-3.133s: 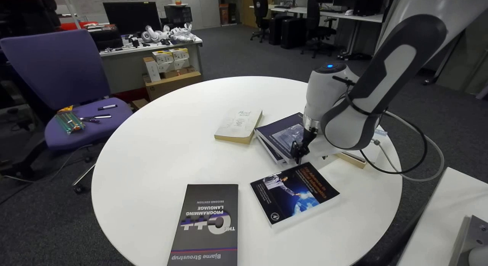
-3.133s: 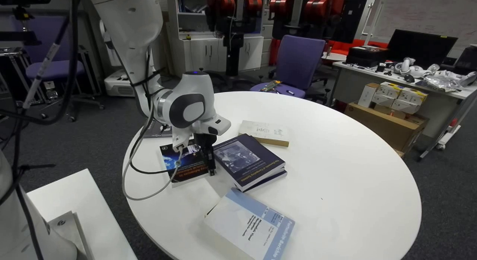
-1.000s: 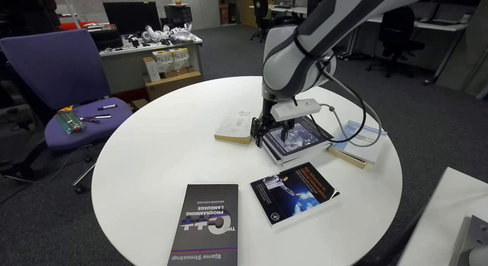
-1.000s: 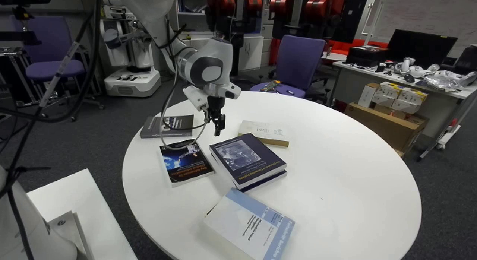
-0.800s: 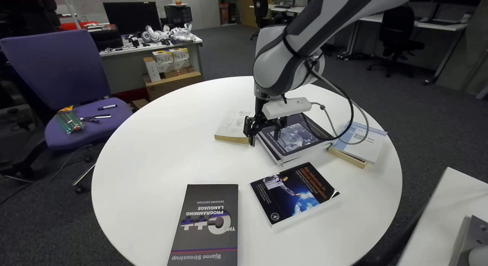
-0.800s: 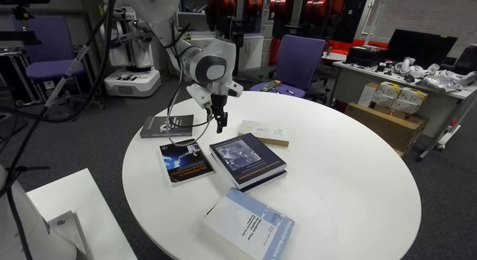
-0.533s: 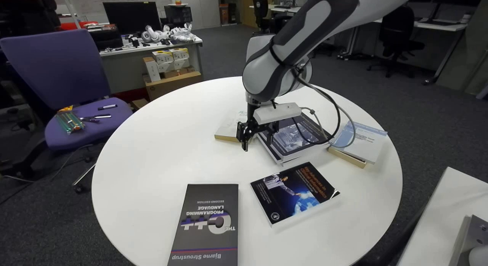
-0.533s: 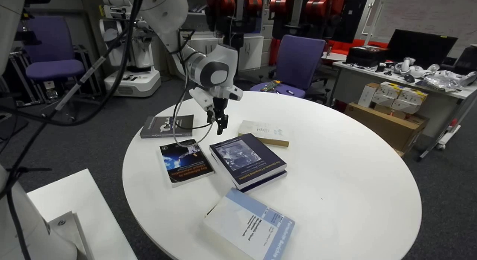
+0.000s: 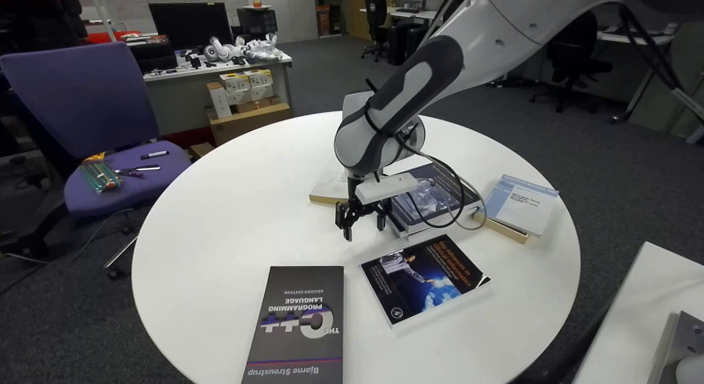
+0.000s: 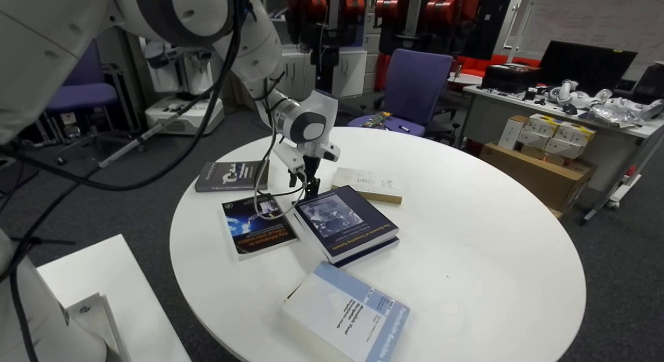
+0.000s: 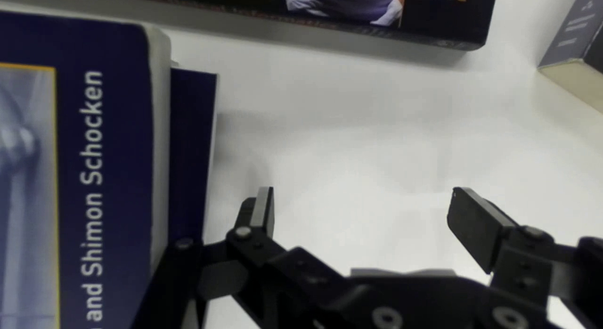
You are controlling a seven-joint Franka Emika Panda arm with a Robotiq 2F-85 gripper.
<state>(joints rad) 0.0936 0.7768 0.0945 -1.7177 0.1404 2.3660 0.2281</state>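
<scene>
My black gripper is open with nothing between its fingers, low over the round white table. Beside it lie two dark blue books, stacked; the lower one sticks out past the upper one, left of the jaws in the wrist view. The near finger stands close to that stack's edge; whether they touch I cannot tell. A black book with a blue picture lies in front of the gripper, apart from it. Behind the arm, a white-covered book is partly hidden in an exterior view.
A grey C++ book lies near the table's front edge. A light blue and white book rests on a thicker one past the stack. Loose cables hang from the wrist. A purple chair stands beside the table.
The gripper has left its place between the stack and the black book, moved to the stack's other end, turned, and lately come down lower. The books look unmoved.
</scene>
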